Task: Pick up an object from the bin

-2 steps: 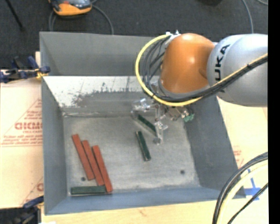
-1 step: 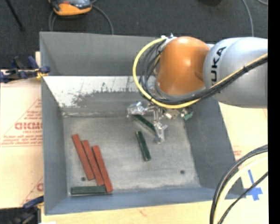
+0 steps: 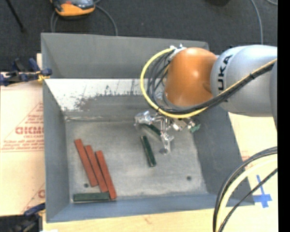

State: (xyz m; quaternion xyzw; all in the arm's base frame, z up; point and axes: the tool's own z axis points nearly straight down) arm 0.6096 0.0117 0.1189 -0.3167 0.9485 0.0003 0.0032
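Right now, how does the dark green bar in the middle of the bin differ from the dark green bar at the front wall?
The middle green bar lies pointing almost front to back, beside the gripper. The front green bar lies sideways along the front wall, at the ends of the red-brown bars. Both are slim, straight and dark green.

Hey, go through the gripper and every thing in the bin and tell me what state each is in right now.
gripper: down in the bin, over the upper end of the dark green stick.
dark green stick: lying flat, mid-floor, with more green beside it under the gripper.
red-brown sticks: three, flat, side by side at the left.
second green stick: flat along the front wall, touching the red-brown sticks' near ends.
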